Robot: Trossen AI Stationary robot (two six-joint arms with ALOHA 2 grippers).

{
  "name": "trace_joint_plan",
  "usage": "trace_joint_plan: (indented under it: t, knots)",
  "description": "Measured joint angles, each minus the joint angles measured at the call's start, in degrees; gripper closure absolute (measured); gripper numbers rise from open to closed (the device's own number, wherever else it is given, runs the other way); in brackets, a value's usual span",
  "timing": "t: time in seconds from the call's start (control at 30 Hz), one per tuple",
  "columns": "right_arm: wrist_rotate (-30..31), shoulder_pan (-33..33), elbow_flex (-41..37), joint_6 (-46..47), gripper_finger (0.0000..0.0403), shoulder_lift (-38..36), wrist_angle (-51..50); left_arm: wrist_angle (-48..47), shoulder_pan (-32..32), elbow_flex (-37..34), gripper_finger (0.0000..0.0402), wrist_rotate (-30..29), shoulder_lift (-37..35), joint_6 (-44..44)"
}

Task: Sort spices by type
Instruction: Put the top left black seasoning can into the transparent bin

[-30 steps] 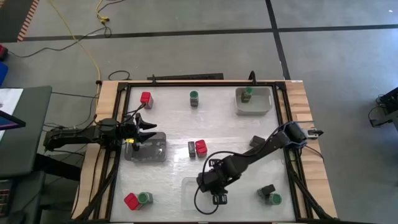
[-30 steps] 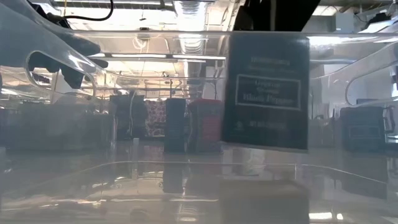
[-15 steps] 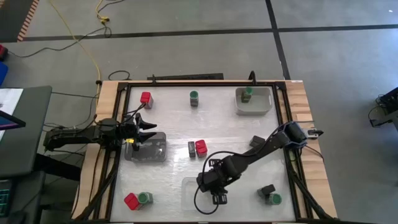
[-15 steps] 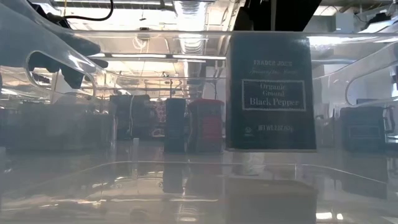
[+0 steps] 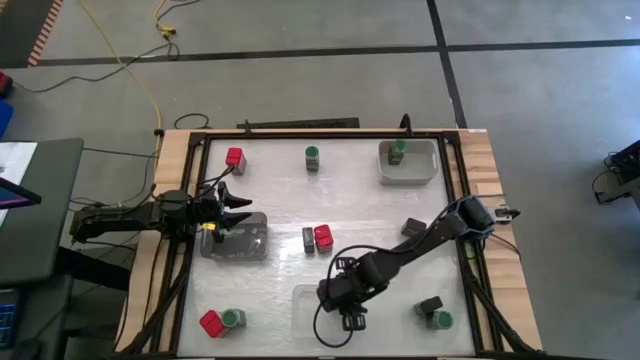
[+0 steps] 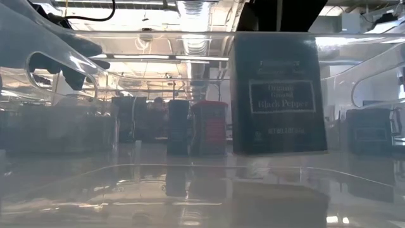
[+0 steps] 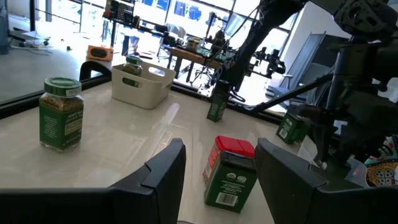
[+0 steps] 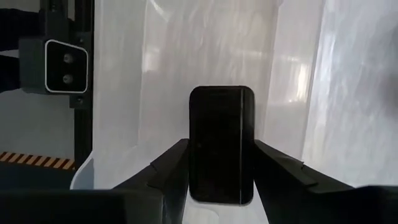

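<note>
desk [image 5: 360, 200]: pale top in a wooden frame, spices scattered over it.
clear tray [image 5: 305, 305]: near edge of the desk, under the right arm's wrist.
grey tray [image 5: 245, 240]: left side, just beside the left pincer.
white bin [image 5: 408, 165]: far right corner, 1 green-lidded jar [image 5: 399, 150] inside.
right pincer [image 8: 221, 165]: over the clear tray, fingers half-spread on either side of the black pepper box [image 8: 222, 143]; whether they press it I cannot tell.
left pincer [image 7: 217, 165]: at the grey tray's edge, fingers narrowly parted, empty.
other spices: red block [image 5: 235, 158] far left; red and black pair [image 5: 317, 237] mid-desk.
</note>
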Motion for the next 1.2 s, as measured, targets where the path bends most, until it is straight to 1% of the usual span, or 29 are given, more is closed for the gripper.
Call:
trace_joint_plan:
  t: [0.27,0.37,0.73,0.83,1.03,1.1,1.2]
  knots:
    - [0.17,0.0,0.0,0.48,0.0181,-0.02,1.15,0.0,-0.01,0.0,0.0219,0.01,0.0,0.0]
    - [0.17,-0.02,0.0,2.43,0.0174,-0.02,1.21,0.0,-0.01,0.0,0.0219,-0.01,0.0,0.0]
    - [0.31,-0.7,0.0,5.75,0.0172,-0.23,2.94,0.0,0.0,-0.01,0.0219,0.01,0.0,0.0]
    - [0.37,-0.96,0.0,6.47,0.0172,-0.33,5.47,0.0,0.01,-0.01,0.0219,0.01,0.01,0.0]
    - [0.19,-0.23,0.0,4.94,0.0172,-1.1,9.78,0.0,0.0,0.0,0.0219,0.01,0.0,0.0]
    - [-1.98,0.05,0.0,4.94,0.0172,-1.2,10.0,0.0,0.01,-0.02,0.0219,0.01,0.0,0.0]
    - [-7.1,0.67,0.0,4.89,0.0172,-1.14,9.72,0.0,0.01,0.0,0.0219,0.01,0.02,0.0]
